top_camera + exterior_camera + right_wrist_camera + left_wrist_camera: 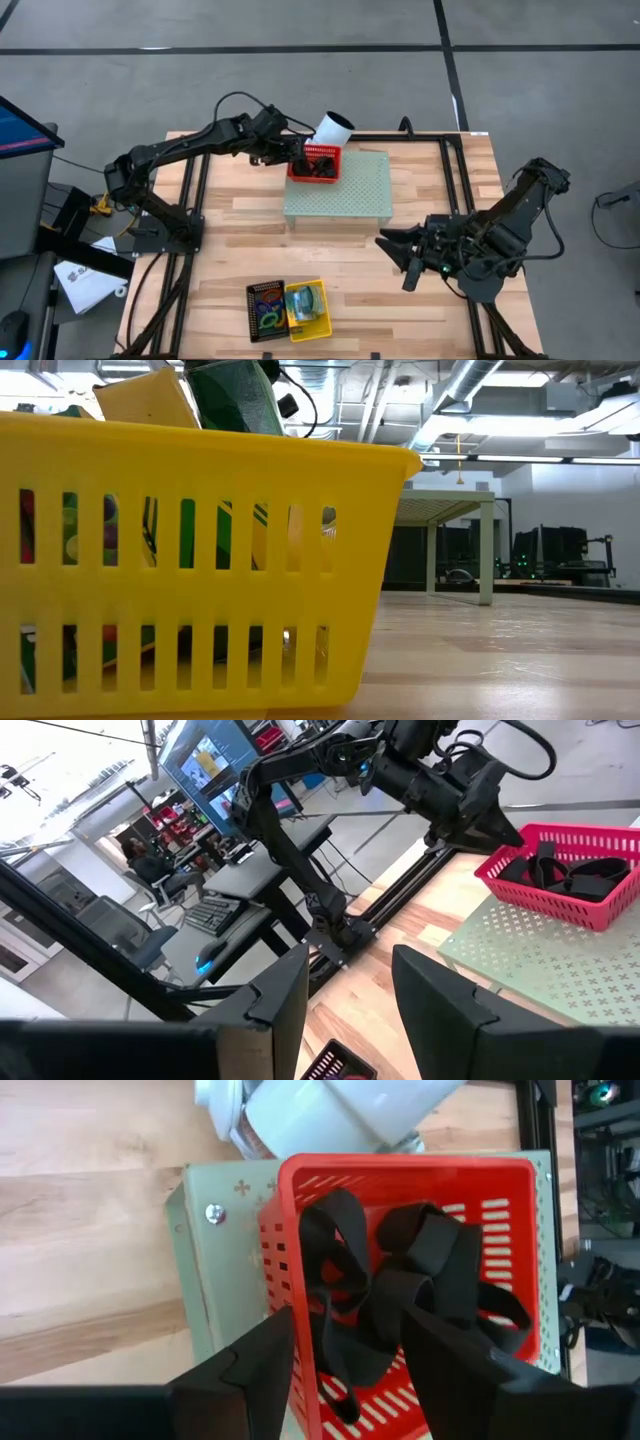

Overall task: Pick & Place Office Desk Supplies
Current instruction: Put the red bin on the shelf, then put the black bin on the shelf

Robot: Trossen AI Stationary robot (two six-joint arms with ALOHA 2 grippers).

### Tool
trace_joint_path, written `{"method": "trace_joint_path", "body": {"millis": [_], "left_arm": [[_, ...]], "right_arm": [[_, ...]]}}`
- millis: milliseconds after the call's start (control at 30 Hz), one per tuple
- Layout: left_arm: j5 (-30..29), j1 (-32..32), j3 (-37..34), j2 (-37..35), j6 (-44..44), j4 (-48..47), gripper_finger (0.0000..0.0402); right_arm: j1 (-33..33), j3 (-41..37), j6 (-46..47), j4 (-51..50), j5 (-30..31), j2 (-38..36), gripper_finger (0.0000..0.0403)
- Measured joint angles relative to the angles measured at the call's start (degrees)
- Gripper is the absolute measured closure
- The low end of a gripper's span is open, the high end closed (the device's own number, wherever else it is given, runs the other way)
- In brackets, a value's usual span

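A small red basket (pixel 400 1280) stands on the pale green perforated block (pixel 340 190), at the block's far left corner. Several black loops (pixel 400 1290) lie tangled inside it. My left gripper (pixel 345 1320) hangs open at the basket's left rim (pixel 497 868), slanting down, one finger outside the wall and one over the loops. My right gripper (pixel 350 1000) waits open and bare above the table's right side (pixel 395 250). Near the front edge, a yellow basket (pixel 305 310) holds yellow-orange crayon boxes (pixel 145 395). Beside it, a black tray (pixel 265 308) holds coloured loops. My left gripper's fingers (pixel 250 1370) stand on either side of the red basket's left wall (pixel 285 1280), with the black loops below the gap. I cannot tell whether a finger touches the wall or a loop.
A white tube (pixel 333 128) lies against the red basket's far side, at the block's far edge. Black frame rails (pixel 455 180) run along the table's left and right sides. Bare wood (pixel 340 270) lies between the block and the front containers.
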Motion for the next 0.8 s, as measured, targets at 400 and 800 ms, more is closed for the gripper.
{"method": "trace_joint_path", "body": {"millis": [400, 800], "left_arm": [[0.3, 0.0, 0.0, -3.29, 1.89, -1.74, 0.0233], [11.21, -4.0, 0.0, -3.47, 11.13, -3.68, 0.0228]], "right_arm": [[-0.07, 0.0, 0.0, 0.01, 0.65, 0.0, 0.026], [-0.07, 0.0, 1.34, -0.01, 1.47, 0.02, 0.026]]}}
